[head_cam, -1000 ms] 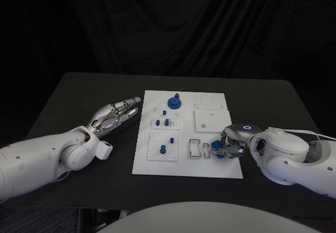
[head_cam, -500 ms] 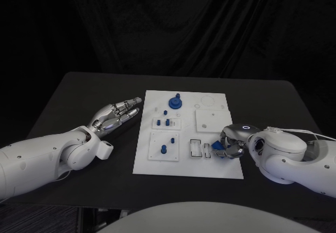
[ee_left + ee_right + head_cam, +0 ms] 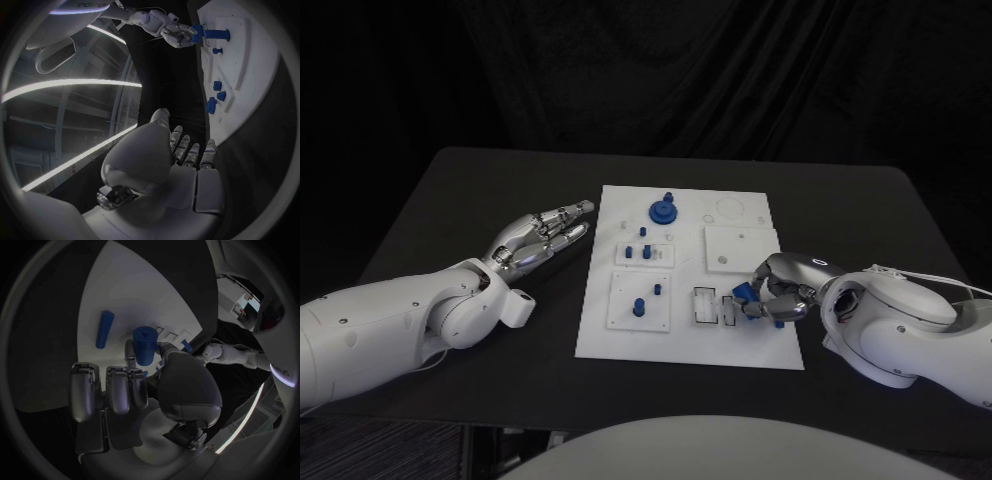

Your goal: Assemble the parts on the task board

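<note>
The right hand sits over the near right part of the task board, pinching a short blue cylinder between thumb and a finger while the other fingers lie curled alongside; in the right wrist view the piece stands roughly upright in that pinch, which looks like the pose needed to lower it end-first into a seat. Just beside the hand on the board are two small rectangular slots, the likeliest target, though whether the cylinder already touches the board I cannot tell. A second, slimmer blue pin lies flat on the board near the hand, apparently waiting its turn. Further across the board from the right hand, several small blue pegs already stand in their white blocks, and a blue round knob part stands at the board's far edge. The left hand hovers above the worktop just beside the board's left edge, fingers straight and close together, holding nothing, seemingly parked clear so the right arm has room.
</note>
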`<state>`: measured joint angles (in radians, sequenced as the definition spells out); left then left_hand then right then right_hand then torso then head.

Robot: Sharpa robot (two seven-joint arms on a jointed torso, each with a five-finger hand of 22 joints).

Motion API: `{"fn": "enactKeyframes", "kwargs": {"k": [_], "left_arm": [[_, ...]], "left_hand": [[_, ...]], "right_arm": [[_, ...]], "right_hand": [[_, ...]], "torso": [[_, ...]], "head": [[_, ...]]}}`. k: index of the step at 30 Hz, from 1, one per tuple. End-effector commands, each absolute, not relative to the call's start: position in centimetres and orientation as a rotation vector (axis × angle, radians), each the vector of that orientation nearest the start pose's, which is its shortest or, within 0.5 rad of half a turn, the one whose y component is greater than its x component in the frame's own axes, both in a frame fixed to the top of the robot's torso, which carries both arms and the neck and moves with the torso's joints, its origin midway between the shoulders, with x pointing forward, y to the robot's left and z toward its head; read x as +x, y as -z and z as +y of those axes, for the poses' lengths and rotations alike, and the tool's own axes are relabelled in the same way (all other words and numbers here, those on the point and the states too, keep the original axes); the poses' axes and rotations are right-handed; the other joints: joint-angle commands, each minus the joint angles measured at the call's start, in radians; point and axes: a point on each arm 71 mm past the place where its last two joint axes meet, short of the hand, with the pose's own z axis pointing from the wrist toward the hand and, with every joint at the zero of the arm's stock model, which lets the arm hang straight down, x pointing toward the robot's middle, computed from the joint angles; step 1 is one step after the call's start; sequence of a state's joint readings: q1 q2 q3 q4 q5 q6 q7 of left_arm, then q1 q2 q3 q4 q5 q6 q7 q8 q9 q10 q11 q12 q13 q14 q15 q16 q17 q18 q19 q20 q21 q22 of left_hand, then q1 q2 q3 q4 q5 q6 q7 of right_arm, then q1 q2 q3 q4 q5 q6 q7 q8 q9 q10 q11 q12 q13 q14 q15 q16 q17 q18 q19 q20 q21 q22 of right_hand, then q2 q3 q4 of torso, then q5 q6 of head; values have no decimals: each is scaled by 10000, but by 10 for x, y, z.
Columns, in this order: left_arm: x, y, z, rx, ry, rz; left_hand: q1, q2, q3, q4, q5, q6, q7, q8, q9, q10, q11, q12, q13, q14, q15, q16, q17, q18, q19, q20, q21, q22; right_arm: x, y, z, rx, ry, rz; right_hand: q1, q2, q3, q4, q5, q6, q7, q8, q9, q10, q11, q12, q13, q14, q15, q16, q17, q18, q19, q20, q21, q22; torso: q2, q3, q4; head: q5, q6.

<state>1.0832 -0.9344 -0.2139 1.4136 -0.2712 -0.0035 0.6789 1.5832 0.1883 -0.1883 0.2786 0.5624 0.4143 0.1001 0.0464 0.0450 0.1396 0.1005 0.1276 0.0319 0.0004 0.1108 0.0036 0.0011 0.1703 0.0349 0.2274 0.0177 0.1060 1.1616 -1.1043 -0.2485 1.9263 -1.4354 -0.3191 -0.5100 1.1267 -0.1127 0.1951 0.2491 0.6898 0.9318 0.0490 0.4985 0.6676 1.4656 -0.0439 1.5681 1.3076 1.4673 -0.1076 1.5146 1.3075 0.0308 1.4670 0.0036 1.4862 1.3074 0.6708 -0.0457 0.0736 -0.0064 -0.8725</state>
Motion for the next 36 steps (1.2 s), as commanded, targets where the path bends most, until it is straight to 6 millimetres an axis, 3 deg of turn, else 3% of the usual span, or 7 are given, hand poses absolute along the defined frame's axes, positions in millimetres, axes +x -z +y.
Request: {"fn": "enactKeyframes", "kwargs": {"k": [1,5,9,15,24,36], "left_arm": [[437,273,270,-7894,16877,15581],[437,273,270,-7890,16873,15578],[437,274,268,-7882,16911,15590],[438,274,268,-7880,16949,15619],[438,274,268,-7886,16959,15637],[438,274,267,-7892,16994,15668]], "left_hand": [[54,-39,16,-27,-29,-24,70,12,11,18,37,47,6,-4,-56,-36,-11,113,-4,14,57,-20],[54,-41,15,-27,-30,-28,68,11,10,18,37,47,6,-4,-61,-36,-11,113,-6,11,56,-25],[53,-41,15,-27,-31,-33,68,10,10,18,36,48,6,-4,-64,-36,-11,114,-5,10,56,-22],[54,-43,15,-27,-32,-40,66,9,9,13,35,44,5,-4,-64,-36,-11,115,-5,7,56,-23],[54,-43,15,-27,-32,-40,66,9,9,13,35,44,5,-4,-64,-36,-11,115,-5,7,56,-23],[59,-42,19,-30,-45,-53,62,6,7,9,33,43,4,-4,-56,-36,-11,117,-6,4,55,-24]], "right_arm": [[366,235,-231,3103,-5574,19635],[366,230,-230,4156,-5992,19788],[366,230,-227,4711,-6125,20141],[367,234,-221,4742,-5986,20770],[371,243,-214,4520,-5723,21397],[371,255,-210,4220,-5368,21794]], "right_hand": [[193,365,1247,-1186,110,296,-317,86,541,1052,-63,27,2632,801,-69,-15,1340,-68,683,-69,-19,2317],[123,396,1285,-1164,105,290,-315,110,600,1052,-67,27,2632,793,-62,-36,1290,-58,668,-67,-54,2304],[-9,445,1331,-1116,-15,216,-301,105,680,1052,-59,27,2632,781,-46,-64,1223,-46,649,-57,-95,2287],[-462,556,1324,-880,-666,112,-257,34,822,1052,-20,27,2632,756,-1,-124,1082,-21,611,-14,-182,2252],[-1065,672,1167,-458,-1609,90,-197,-166,865,1052,33,27,2632,735,50,-179,951,3,573,36,-269,2219],[-1406,684,1003,-213,-1915,111,-157,-326,839,1052,63,27,2632,727,79,-201,892,8,567,63,-289,2212]], "torso": [[5,1,-4],[8,5,-12],[0,-13,20],[15,0,13],[7,-10,-6],[-8,-3,9]], "head": [[42,-1],[45,-1],[-13,-1],[-22,-1],[-11,-1],[24,-1]]}}
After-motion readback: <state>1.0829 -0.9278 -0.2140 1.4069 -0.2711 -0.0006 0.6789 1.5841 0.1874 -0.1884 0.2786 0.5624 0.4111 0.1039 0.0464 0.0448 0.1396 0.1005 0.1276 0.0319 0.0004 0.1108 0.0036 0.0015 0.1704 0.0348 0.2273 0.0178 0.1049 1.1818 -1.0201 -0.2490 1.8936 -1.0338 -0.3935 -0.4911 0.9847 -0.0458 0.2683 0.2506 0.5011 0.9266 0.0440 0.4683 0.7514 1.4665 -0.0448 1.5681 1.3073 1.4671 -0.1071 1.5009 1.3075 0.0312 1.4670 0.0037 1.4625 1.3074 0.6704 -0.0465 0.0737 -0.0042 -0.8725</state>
